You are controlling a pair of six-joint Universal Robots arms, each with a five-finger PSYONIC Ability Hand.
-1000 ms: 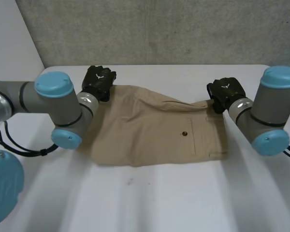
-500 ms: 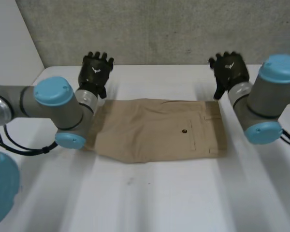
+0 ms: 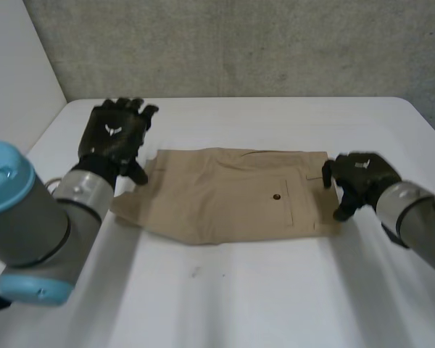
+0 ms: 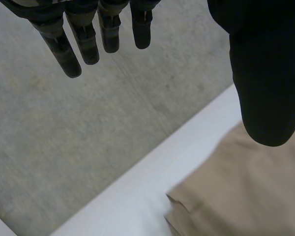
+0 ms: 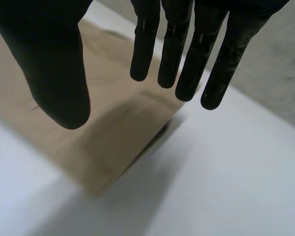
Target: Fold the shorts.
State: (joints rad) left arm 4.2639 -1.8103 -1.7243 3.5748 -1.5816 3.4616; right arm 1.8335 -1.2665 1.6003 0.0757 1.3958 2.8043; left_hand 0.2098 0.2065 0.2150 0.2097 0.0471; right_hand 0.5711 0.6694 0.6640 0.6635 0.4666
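The tan shorts (image 3: pixel 232 192) lie flat on the white table (image 3: pixel 275 290), folded in half, with a back pocket and button facing up. My left hand (image 3: pixel 116 138) hovers over their left end, open with fingers spread. In the left wrist view its straight fingers (image 4: pixel 59 44) hold nothing, and a corner of the shorts (image 4: pixel 246 191) lies under the thumb. My right hand (image 3: pixel 359 181) is at the right waistband end. In the right wrist view that hand (image 5: pixel 187 49) is open above the shorts' corner (image 5: pixel 113 123), fingers straight and apart from the cloth.
A grey wall (image 3: pixel 239 43) runs along the table's far edge. Bare white table surrounds the shorts in front and at both sides. My grey arms with light-blue caps (image 3: pixel 7 181) come in from the near corners.
A second ago both hands were on the shorts' far edge, the cloth rumpled. They let go and the left lifted. Now the left hand has drawn back leftward, the right has come toward me beside the right end.
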